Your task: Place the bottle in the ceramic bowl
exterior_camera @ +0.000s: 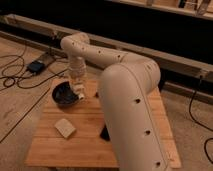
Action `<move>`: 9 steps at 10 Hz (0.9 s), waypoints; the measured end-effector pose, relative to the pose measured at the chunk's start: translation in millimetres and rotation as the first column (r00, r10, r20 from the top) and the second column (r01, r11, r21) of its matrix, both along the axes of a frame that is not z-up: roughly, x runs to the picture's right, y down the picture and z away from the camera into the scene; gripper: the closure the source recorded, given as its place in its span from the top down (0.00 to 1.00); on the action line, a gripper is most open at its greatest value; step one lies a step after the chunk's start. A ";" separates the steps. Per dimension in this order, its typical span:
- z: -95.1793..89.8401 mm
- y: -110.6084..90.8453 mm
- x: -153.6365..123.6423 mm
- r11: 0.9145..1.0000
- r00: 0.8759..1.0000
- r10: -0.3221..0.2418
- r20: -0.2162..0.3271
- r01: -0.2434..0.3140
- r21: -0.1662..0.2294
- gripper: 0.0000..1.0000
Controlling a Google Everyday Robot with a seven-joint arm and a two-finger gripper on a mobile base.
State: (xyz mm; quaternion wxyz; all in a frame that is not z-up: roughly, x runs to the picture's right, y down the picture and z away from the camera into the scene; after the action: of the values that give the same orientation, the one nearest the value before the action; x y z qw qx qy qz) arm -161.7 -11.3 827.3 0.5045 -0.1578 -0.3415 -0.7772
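My gripper [77, 86] points straight down at the back left of the wooden table [85, 145]. It is shut on the bottle [78, 92], whose small white body shows just below the fingers. The bottle hangs above the right rim of the ceramic bowl [64, 96], a dark, glossy, shallow dish at the table's back left corner. Nothing shows inside the bowl.
A beige block [65, 128] lies on the table in front of the bowl. A black phone [104, 134] sits mid-table, partly behind my arm [130, 110], which covers the table's right half. Cables and a black box [36, 66] lie on the floor to the left.
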 end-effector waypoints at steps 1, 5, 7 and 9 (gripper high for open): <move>4.6 3.2 -6.7 1.000 1.000 -0.023 0.007 0.023 0.007 0.00; 24.1 16.0 -27.9 0.997 0.997 -0.069 0.032 0.069 0.025 0.00; 32.6 22.9 -34.1 0.996 0.996 -0.081 0.043 0.080 0.025 0.00; 42.6 29.1 -38.0 0.996 0.995 -0.093 0.046 0.092 0.023 0.07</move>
State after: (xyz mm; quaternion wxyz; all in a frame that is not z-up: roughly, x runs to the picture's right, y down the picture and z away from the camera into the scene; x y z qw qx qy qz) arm -199.8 17.9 869.8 0.4615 -0.1497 -0.3375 -0.8067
